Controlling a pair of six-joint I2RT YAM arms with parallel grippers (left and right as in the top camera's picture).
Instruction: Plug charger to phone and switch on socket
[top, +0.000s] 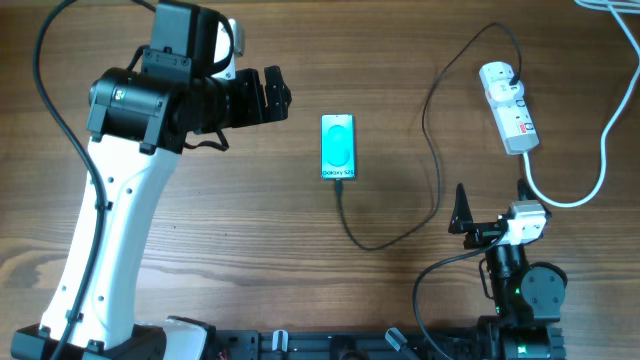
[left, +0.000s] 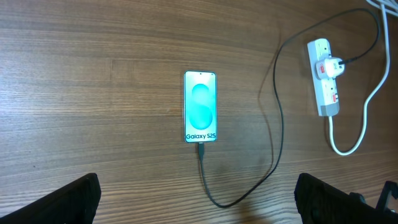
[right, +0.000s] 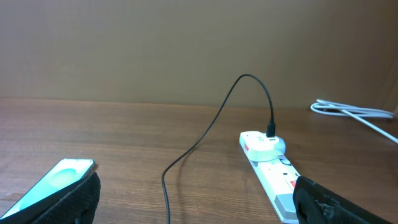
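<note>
Overhead: the left gripper (top: 278, 96) stands left of the phone (top: 338, 147), and the right gripper (top: 466, 222) stands right of it, nearer the base. Both are spread wide and hold nothing.

Left wrist: the charger (left: 281, 137) tip meets the phone's bottom edge and appears inserted. Its white plug head sits in the socket (left: 324, 78), well right of the phone.

Right wrist: the socket's switch position cannot be read.

Judgement: plugging looks done; switching on is unconfirmed.

The phone (top: 338, 147) lies left of the socket (top: 510, 122), well apart, the charger (top: 436, 185) seemingly joining them.
</note>
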